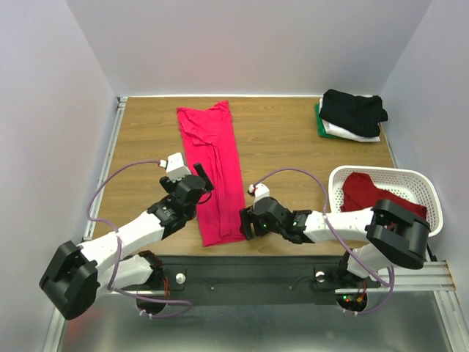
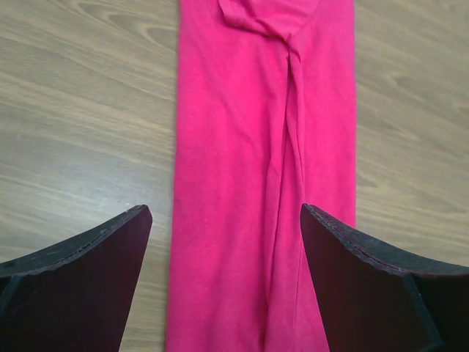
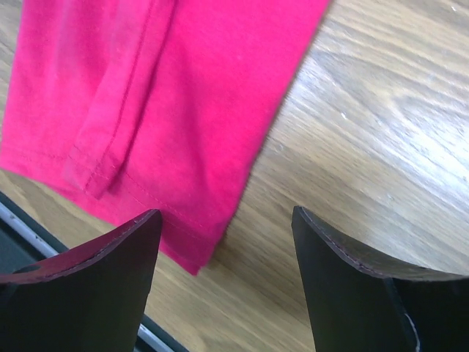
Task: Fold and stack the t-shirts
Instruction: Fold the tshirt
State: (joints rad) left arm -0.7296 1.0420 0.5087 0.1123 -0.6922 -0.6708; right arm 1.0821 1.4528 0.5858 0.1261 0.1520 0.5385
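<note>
A bright pink-red t-shirt (image 1: pixel 216 165) lies folded into a long narrow strip down the middle of the table. My left gripper (image 1: pixel 204 180) is open and empty above the strip's left edge near its near half; the strip shows between its jaws (image 2: pixel 242 183). My right gripper (image 1: pixel 245 222) is open and empty at the strip's near right corner (image 3: pixel 183 110). A darker red t-shirt (image 1: pixel 370 192) lies in the white basket. A stack of folded t-shirts, black (image 1: pixel 354 108) over white (image 1: pixel 352 132) and green (image 1: pixel 319 122), sits at the far right.
The white perforated basket (image 1: pixel 429 192) stands at the right edge of the table (image 1: pixel 293 139). A black rail (image 1: pixel 256 275) with the arm bases runs along the near edge. Walls close in the left, back and right sides.
</note>
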